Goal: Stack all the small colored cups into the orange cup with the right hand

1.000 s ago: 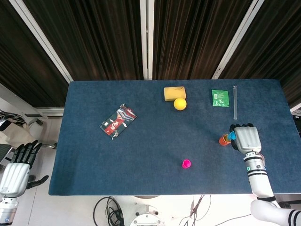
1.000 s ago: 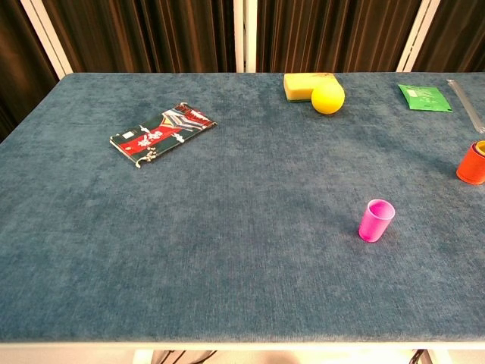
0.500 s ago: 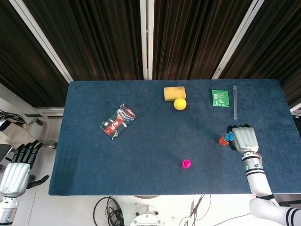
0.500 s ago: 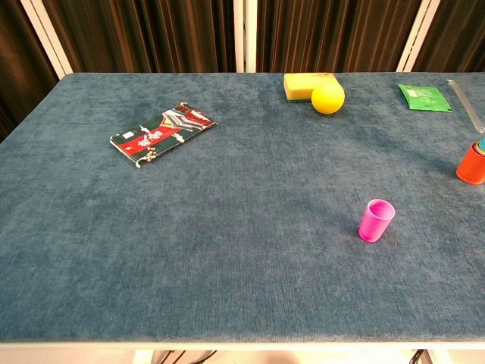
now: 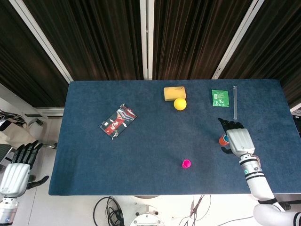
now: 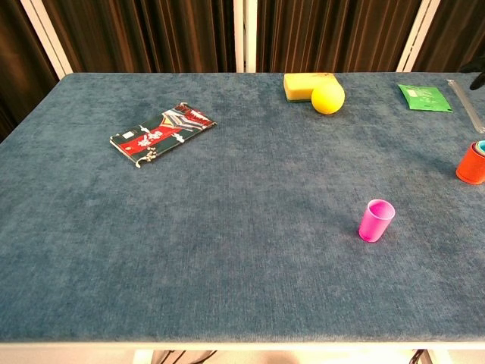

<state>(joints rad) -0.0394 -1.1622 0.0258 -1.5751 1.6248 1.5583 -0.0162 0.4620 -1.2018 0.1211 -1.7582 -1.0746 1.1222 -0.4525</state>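
While our right hand [image 5: 239, 141] hovers with fingers spread and empty over the orange cup [image 6: 471, 164], which has a blue cup nested inside, the pink cup [image 6: 376, 220] stands well apart toward the table's near edge; a careless sideways sweep could topple the stack.

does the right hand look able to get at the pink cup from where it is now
Probably yes. The right hand hovers by the orange cup, fingers spread and empty, and the orange cup stack stands between it and the upright pink cup.
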